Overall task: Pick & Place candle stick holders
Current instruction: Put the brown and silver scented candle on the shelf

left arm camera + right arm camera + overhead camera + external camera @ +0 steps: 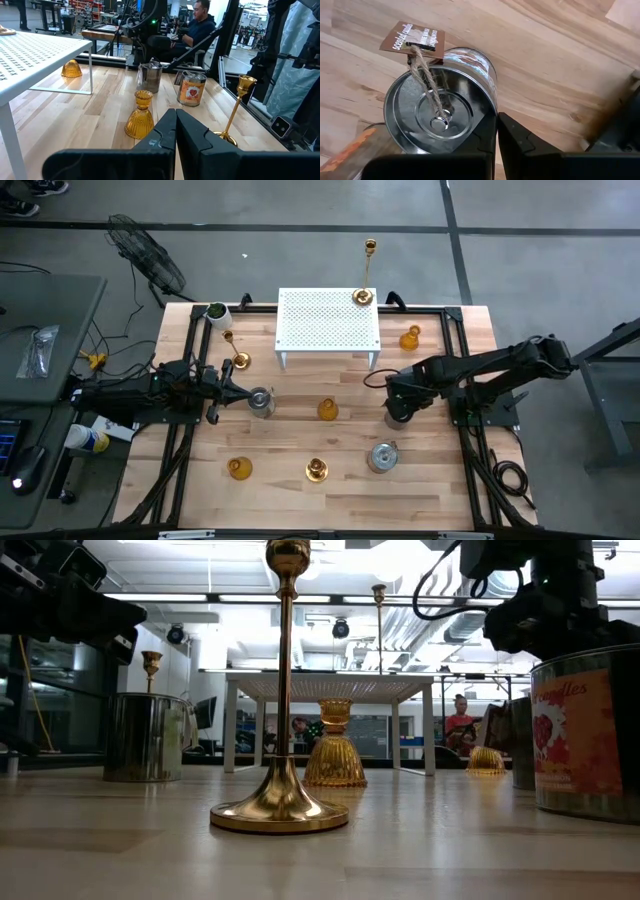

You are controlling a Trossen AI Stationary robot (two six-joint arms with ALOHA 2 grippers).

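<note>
Nine candle stick holders are scattered around this butcher-block style wooden table (300, 500), in three different finishes. Three slim gold-brass sticks with flared round bases: one (316, 470) near the front edge, one (238, 361) by the left arm, one (364, 296) standing on the white perforated metal rack (328, 320) at the back. Three ribbed amber glass ones look like little bells: one (328, 410) mid-table, one (239, 468) front left, one (410, 338) just right of the rack. Three shiny silver tins: one (261, 401) just beside the left gripper, one (383, 456) front right with a paper label, and one (445, 100) under the right gripper, with a twine loop and a brown tag.

Left gripper (222, 388) hovers by its tin with fingers pressed together, holding nothing. Right gripper (497, 131) sits at the rim of its silver tin, fingers pressed together with only a thin slit between them; can't tell if the thin metal wall is pinched. White cup (217, 312) with dark contents sits at the back left corner.
</note>
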